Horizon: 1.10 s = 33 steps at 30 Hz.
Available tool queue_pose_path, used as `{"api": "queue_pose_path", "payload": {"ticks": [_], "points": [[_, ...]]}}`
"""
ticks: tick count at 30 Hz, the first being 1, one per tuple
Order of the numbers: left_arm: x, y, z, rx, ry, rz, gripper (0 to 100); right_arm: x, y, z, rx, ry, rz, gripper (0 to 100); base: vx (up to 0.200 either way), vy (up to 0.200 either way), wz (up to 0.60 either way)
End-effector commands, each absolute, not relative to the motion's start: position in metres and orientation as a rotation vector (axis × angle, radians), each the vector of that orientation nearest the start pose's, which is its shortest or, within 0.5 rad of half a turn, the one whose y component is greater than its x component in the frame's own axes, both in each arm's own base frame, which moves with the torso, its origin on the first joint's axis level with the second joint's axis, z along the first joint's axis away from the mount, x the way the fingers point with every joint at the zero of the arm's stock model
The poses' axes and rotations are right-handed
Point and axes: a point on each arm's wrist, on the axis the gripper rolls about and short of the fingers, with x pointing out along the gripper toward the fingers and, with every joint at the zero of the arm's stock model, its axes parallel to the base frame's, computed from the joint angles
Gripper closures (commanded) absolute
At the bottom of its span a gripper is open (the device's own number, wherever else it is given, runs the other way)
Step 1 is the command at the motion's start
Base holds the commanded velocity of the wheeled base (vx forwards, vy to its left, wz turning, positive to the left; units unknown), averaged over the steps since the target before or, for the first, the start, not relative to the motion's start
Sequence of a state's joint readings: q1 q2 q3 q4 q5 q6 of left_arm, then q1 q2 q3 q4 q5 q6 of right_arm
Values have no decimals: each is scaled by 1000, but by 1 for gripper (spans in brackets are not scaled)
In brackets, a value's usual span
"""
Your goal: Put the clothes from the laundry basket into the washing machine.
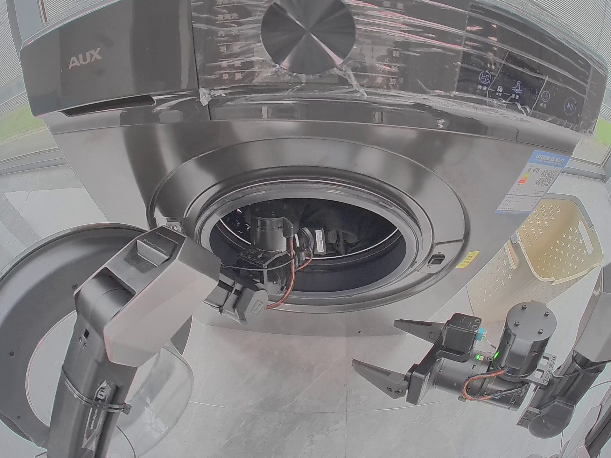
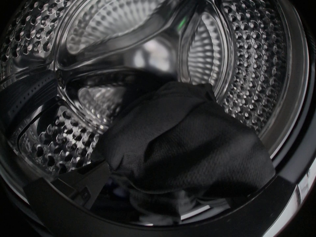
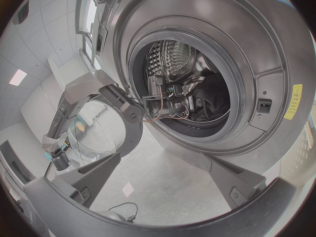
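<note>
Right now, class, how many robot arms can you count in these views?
2. The left arm extends into the washing machine drum; the right arm sits low before the machine, beside the laundry basket.

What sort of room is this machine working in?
Probably a laundry room: a front-loading washing machine with its door open, a cream laundry basket beside it, and dark clothes lying in the drum.

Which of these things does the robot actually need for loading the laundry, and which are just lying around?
For the job: grey front-loading washing machine; its round glass door, swung open; black fabric garment in the steel drum; cream perforated plastic laundry basket beside the machine.
Just lying about: thin black cable and small white square, both on the grey tiled floor.
</note>
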<state>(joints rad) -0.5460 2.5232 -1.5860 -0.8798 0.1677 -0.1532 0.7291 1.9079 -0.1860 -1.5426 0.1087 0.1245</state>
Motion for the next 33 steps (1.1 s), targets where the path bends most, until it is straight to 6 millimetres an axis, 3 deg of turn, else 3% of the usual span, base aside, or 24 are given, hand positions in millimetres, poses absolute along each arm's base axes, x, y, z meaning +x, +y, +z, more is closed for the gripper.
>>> {"api": "queue_pose_path", "payload": {"ticks": [1,2,5,11,26,27,33], "points": [[411,-255,97,-113,129,-396,0,183,167,81,60,228,824,0,0,0,0],[398,-256,102,-106,152,-432,0,184,167,80,59,228,821,0,0,0,0],[389,-257,108,-105,155,-449,0,184,166,80,59,228,817,0,0,0,0],[388,-260,121,-136,112,-488,0,185,165,81,60,226,814,0,0,0,0],[423,-276,64,-134,129,-479,0,186,165,80,59,230,812,0,0,0,0],[427,-277,59,-132,136,-476,100,186,165,80,59,230,812,0,0,0,0],[447,-275,45,-136,129,-448,100,187,165,79,59,231,810,0,0,0,0]]}}
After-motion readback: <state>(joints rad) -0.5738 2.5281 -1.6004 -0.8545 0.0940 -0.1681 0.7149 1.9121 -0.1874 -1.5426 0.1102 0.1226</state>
